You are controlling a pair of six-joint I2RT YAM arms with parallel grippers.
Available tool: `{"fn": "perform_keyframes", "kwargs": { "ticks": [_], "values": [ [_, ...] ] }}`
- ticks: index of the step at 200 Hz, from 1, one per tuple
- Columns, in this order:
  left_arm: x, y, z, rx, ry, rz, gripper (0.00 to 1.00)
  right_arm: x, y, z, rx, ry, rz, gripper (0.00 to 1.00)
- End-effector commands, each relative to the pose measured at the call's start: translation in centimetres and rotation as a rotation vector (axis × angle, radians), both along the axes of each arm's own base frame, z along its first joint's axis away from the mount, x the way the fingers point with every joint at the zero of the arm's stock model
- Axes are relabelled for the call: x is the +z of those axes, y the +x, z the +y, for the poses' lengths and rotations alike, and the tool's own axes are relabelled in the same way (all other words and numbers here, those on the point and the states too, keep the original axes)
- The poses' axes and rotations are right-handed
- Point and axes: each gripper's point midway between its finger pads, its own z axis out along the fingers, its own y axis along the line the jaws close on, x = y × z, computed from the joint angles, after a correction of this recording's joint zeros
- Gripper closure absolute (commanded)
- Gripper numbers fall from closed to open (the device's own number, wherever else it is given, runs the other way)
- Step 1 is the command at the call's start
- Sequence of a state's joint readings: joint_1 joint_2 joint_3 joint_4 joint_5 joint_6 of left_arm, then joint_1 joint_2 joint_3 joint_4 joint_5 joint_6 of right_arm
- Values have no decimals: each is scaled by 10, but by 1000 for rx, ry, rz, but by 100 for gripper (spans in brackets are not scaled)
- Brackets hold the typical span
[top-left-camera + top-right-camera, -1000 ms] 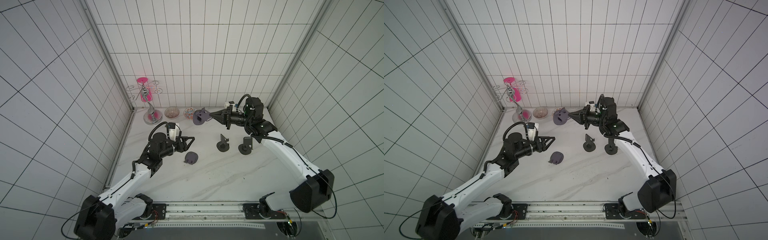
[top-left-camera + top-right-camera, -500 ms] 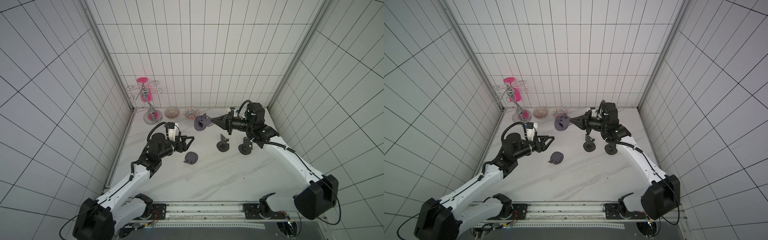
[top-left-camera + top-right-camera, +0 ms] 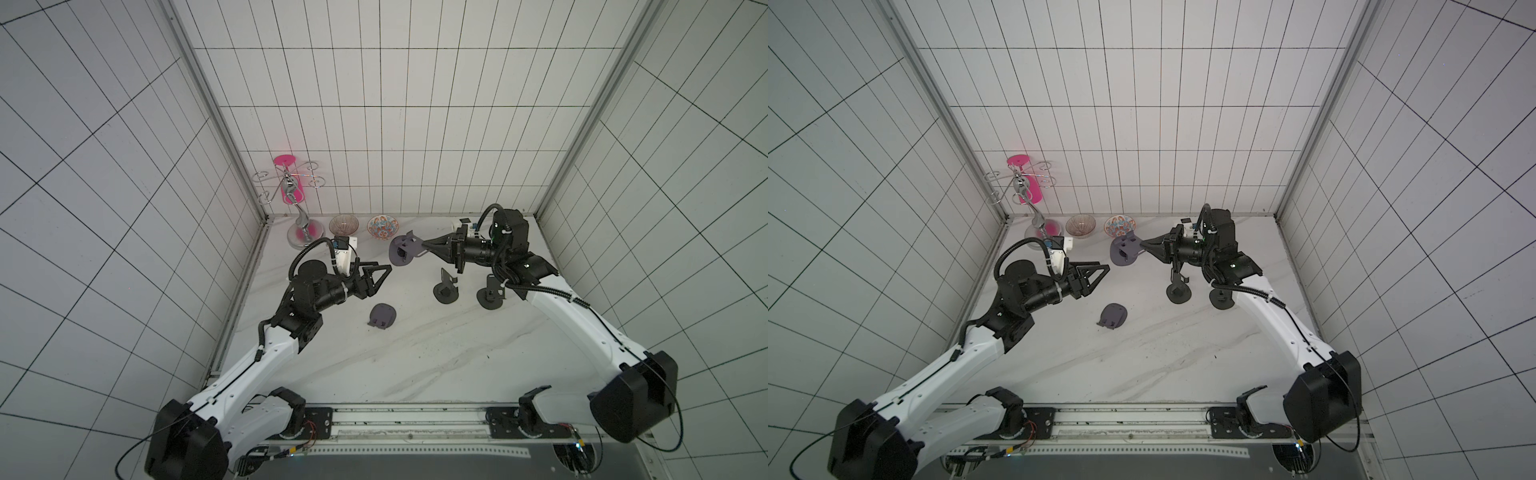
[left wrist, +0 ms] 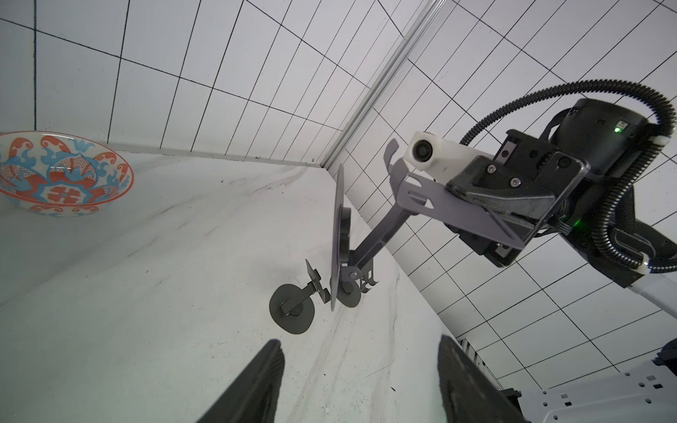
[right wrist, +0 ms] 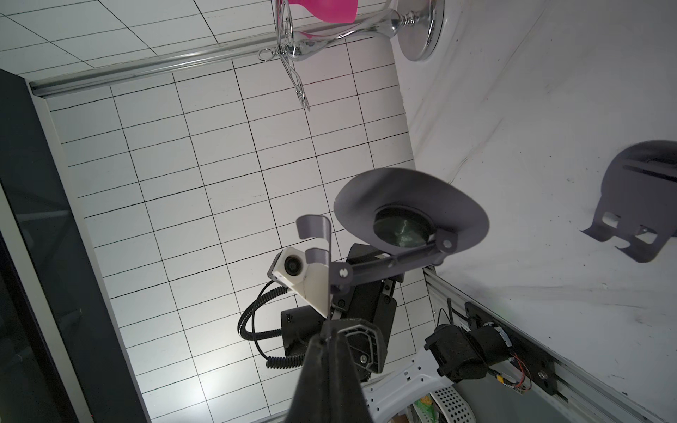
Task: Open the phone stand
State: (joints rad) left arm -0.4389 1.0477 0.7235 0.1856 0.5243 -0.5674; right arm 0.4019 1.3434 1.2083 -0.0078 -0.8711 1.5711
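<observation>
Folded stand (image 3: 382,316) lies on table (image 3: 415,365), before bowl (image 3: 382,227).

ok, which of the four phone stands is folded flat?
The flat stand lying on the table by the left gripper. The right gripper holds the lifted stand in the air; two upright stands sit on their bases.
</observation>
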Motion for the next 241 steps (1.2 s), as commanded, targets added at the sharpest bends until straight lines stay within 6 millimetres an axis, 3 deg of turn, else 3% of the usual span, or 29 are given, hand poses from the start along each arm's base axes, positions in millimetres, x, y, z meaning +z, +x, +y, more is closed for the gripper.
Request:
{"fn": "perform_keyframes", "kwargs": {
  "ticks": [1,72,134,163,231,241],
  "values": [
    [13,1,-8,-25,-6,-39,31,10,-4,5,19,31,-31,100],
    [10,11,-20,-33,23,-35,37,12,-8,12,36,42,-30,100],
    [12,17,-29,-64,24,-44,72,6,-12,17,57,49,-10,100],
    [15,15,-32,-89,12,-48,100,3,-11,18,64,54,1,100],
    [18,9,-31,-102,13,-64,100,-3,-9,21,69,55,17,100],
    [18,9,-32,-103,15,-67,83,-2,-9,22,78,57,16,100]
  ]
}}
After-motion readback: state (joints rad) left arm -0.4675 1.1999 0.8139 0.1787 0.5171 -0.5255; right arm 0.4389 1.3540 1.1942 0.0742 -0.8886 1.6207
